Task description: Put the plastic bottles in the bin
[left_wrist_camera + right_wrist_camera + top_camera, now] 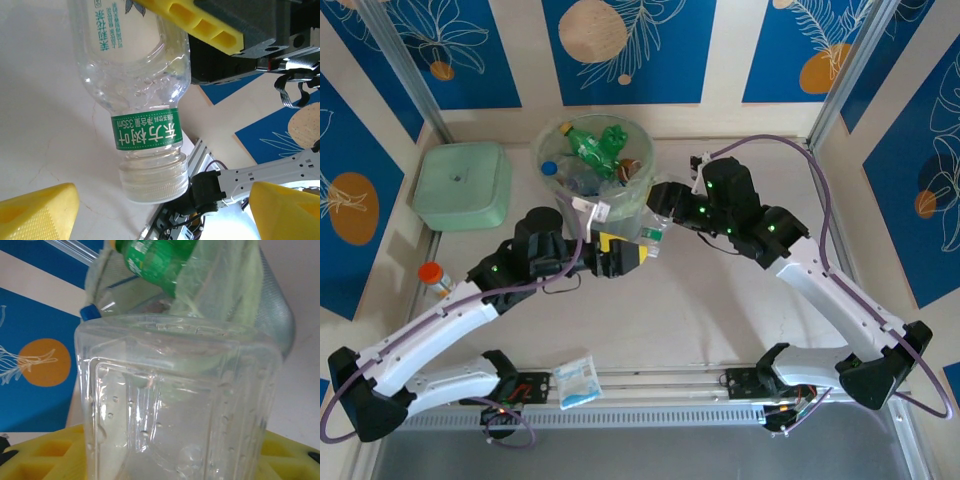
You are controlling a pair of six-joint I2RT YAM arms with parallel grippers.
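Right gripper [165,460] clamps a clear bottle [135,75] beside the bin [552,178], likely to drop in; left gripper [160,215] gapes empty.

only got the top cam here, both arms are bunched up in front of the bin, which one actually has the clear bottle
Observer: The right gripper. In the right wrist view the clear bottle sits clamped between its yellow fingers.
Operator: is the left touching it at all
Observer: No. The left wrist view shows the left gripper open, its fingers wide on either side of the bottle's neck and clear of it.
Operator: cap on?
Observer: Yes, a clear cap is on the neck, just below a green label band.
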